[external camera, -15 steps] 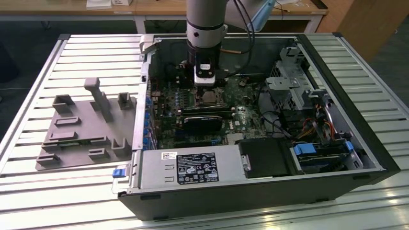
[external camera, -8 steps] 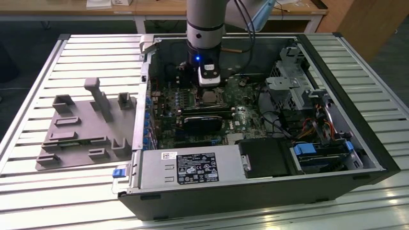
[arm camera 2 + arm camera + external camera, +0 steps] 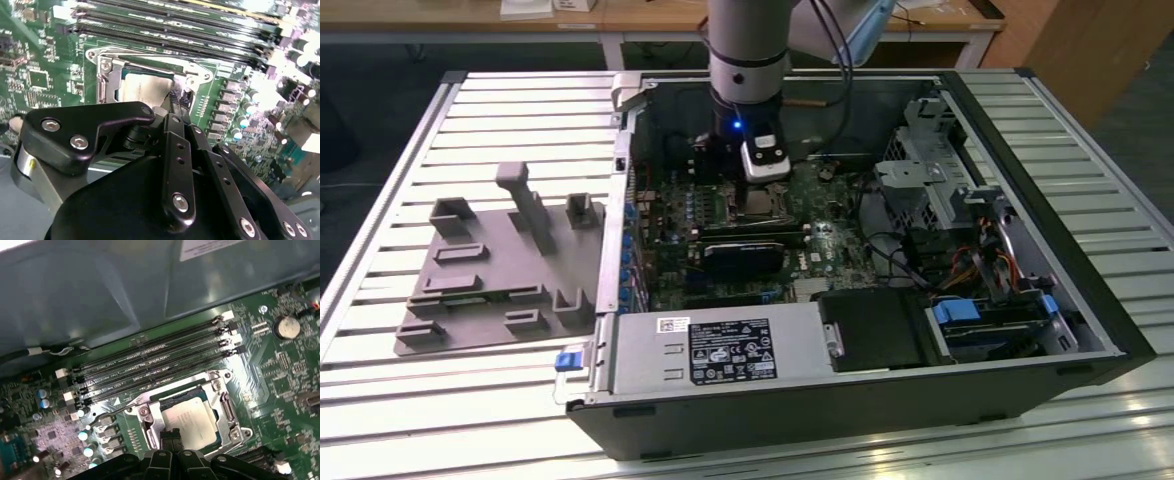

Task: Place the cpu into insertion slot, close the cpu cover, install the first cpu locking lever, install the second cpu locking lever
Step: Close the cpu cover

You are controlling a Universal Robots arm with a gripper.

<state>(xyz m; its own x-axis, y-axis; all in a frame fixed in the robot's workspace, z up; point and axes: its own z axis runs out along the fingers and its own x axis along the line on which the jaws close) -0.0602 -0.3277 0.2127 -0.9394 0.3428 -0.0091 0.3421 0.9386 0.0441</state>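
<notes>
Sitting in its slot [image 3: 200,390], chip [image 3: 190,417] under lid [image 3: 222,407].
The empty gripper [image 3: 172,436] was pinched together beside the lid; levers [image 3: 112,411] seemed undone.

In the exterior view the arm [image 3: 747,45] is cut off by the upper edge of the frame. At upper centre the gripper [image 3: 765,183] covers part of the insertion slot [image 3: 767,208], which is too small there to make out. In the second wrist view the gripper's dark body hides the near edge of the cpu [image 3: 192,419] [image 3: 145,89]. Its fingertips [image 3: 166,439] seem pressed together; they pinch nothing.
</notes>
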